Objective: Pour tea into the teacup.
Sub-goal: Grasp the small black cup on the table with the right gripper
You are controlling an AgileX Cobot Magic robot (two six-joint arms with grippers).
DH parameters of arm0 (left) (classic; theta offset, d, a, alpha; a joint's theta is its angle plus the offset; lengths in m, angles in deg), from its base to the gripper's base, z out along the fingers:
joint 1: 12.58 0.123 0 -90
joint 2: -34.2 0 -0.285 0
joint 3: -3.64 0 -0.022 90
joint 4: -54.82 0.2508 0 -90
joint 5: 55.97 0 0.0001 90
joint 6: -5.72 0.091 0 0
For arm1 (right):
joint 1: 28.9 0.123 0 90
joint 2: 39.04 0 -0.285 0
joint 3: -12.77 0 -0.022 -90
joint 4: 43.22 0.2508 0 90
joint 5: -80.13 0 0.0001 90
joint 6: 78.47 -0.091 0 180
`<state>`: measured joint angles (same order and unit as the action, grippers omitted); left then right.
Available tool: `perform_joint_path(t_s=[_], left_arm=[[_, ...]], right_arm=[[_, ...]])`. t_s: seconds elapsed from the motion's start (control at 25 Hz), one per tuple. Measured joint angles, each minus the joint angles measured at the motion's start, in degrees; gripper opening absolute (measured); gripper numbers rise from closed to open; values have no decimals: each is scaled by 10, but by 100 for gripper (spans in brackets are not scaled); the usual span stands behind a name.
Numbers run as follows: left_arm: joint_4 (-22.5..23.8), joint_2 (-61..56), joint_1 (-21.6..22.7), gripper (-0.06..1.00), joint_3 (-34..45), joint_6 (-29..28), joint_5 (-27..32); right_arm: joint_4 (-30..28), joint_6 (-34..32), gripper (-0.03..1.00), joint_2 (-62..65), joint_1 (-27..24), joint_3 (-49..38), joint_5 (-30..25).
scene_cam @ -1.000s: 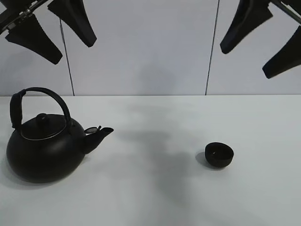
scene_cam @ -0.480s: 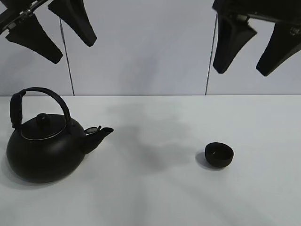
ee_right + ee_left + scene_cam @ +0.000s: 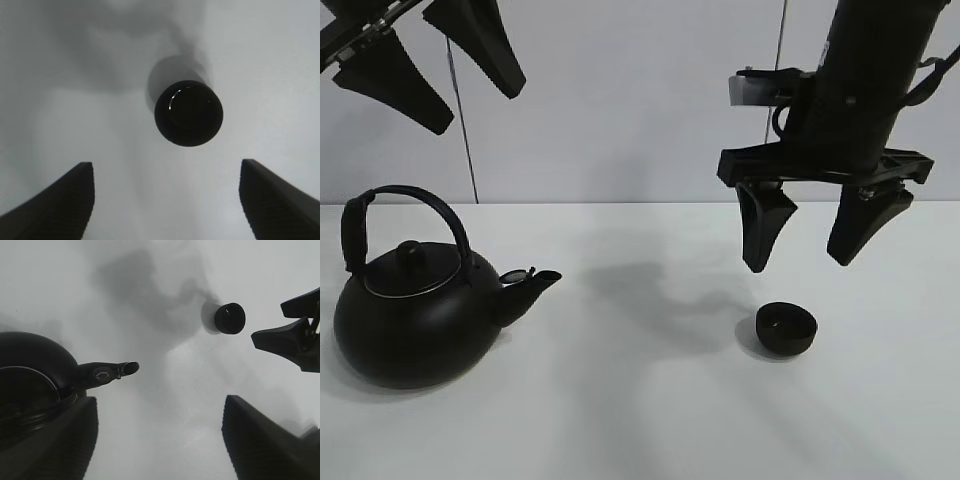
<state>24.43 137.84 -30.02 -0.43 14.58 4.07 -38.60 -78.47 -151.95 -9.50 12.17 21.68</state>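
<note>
Overhead and wrist views at the approach to the cup. The teacup (image 3: 786, 328) sits upright on the white table (image 3: 640, 430), right of centre and well apart from the kettle (image 3: 415, 310), whose spout (image 3: 535, 283) points toward it. The right gripper (image 3: 800, 264) hangs directly above the teacup with its 2 fingers pointing down, spread much wider than the cup and holding nothing. In the right wrist view the teacup (image 3: 188, 113) lies ahead of the open fingers (image 3: 55, 202), roughly centred between them. The left gripper (image 3: 477, 110) hovers high over the kettle, likewise wide open and empty. Its wrist view shows the kettle (image 3: 30, 385) and the teacup (image 3: 230, 318) with bare table between.

The step in hand appears to be taking hold of the cup, to steady it or bring it nearer the spout. To do it well, the fingers should straddle the rim evenly and lower until the pads meet the cup's wall, then close gently. The cup is low, round and probably light, so an off-centre closure may nudge or tip it.

Room for moving is generous. No object lies between spout and cup, and the table is bare on all sides of the cup. The far edge of the table meets the wall (image 3: 620, 100) behind both objects. The near edge is out of view. The kettle stands close to the left limit of the overhead view, its arched handle (image 3: 405, 205) raised toward the left gripper.
</note>
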Motion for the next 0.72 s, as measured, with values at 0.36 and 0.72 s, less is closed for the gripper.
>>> perform_joint_path(t_s=[0.36, 0.72], left_arm=[[0, 0, 0, 51, 0, 0, -1], [0, 0, 0, 51, 0, 0, -3]], right_arm=[[-50, 0, 55, -37, 0, 1, 23], [-46, 0, 55, -84, 0, 1, 55]])
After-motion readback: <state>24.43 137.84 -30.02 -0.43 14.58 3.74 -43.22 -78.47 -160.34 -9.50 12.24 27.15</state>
